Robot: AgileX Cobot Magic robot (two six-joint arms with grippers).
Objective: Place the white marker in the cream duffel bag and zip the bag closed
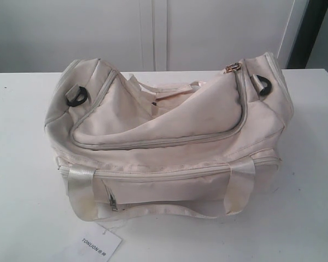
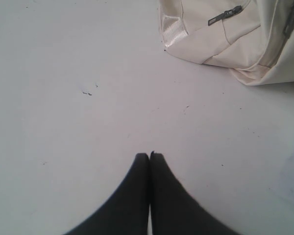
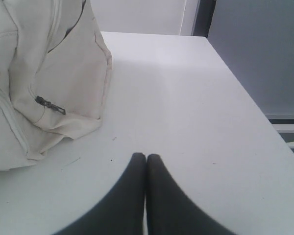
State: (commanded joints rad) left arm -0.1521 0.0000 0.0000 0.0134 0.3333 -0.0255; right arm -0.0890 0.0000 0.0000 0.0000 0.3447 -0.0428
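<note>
The cream duffel bag (image 1: 169,147) lies in the middle of the white table, its top flap slumped and a gold zipper pull (image 1: 231,67) at its far right end. One end of the bag (image 2: 235,39) shows in the left wrist view, the other end (image 3: 44,83) in the right wrist view. My left gripper (image 2: 149,155) hangs shut over bare table, apart from the bag, holding nothing. My right gripper (image 3: 146,156) is also shut and empty above bare table beside the bag. Neither gripper appears in the exterior view. The white marker is out of view.
A white paper tag (image 1: 101,243) printed "TONLION" lies at the table's front edge below the bag. The table's right edge (image 3: 250,107) drops off near my right gripper. White cabinet panels (image 1: 153,33) stand behind the table.
</note>
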